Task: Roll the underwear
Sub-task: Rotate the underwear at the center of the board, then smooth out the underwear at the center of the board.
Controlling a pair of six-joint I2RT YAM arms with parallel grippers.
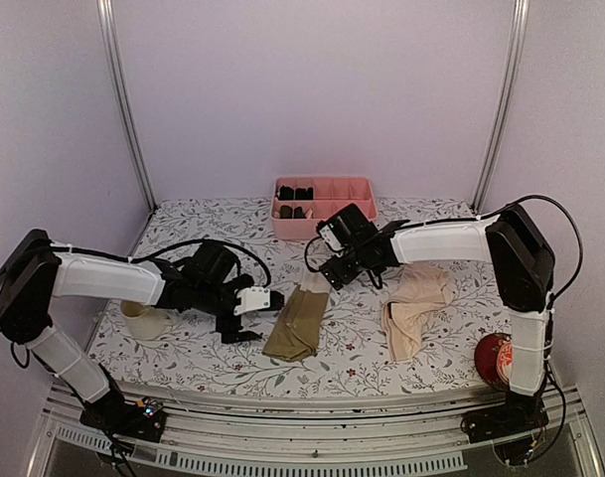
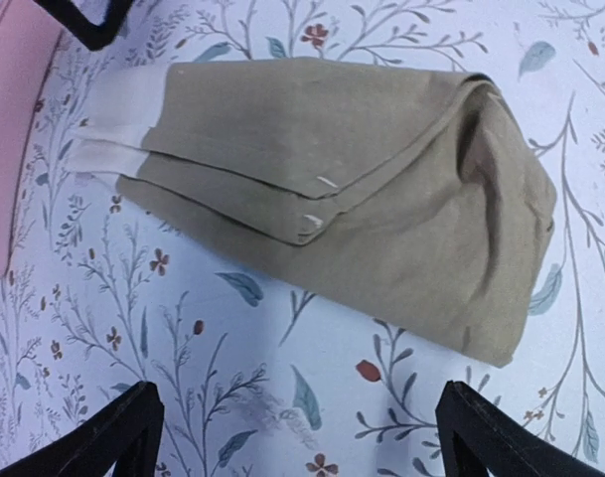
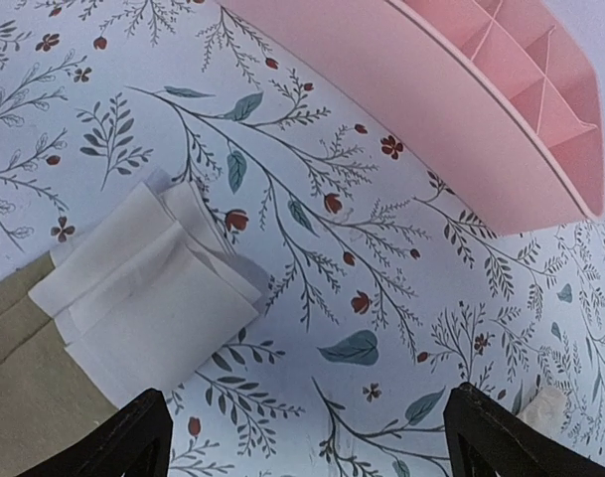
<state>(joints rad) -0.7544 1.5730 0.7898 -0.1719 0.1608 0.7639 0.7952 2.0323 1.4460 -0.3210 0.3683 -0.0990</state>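
Observation:
The olive-brown underwear (image 1: 295, 324) lies folded into a long strip at the middle of the table, its cream-white part (image 1: 314, 282) at the far end. The left wrist view shows it folded in layers (image 2: 362, 199). My left gripper (image 1: 250, 316) hovers just left of it, open, nothing between its fingers (image 2: 113, 437). My right gripper (image 1: 328, 262) is open over the cloth just beyond the cream-white end (image 3: 153, 288), also holding nothing. The pale peach-beige underwear (image 1: 416, 306) lies crumpled to the right, under the right forearm.
A pink compartment tray (image 1: 322, 225) stands at the back centre with small black bundles (image 1: 294, 194) in its left cells. A cream object (image 1: 143, 320) sits under the left arm. A red round object (image 1: 493, 358) rests at the near right edge.

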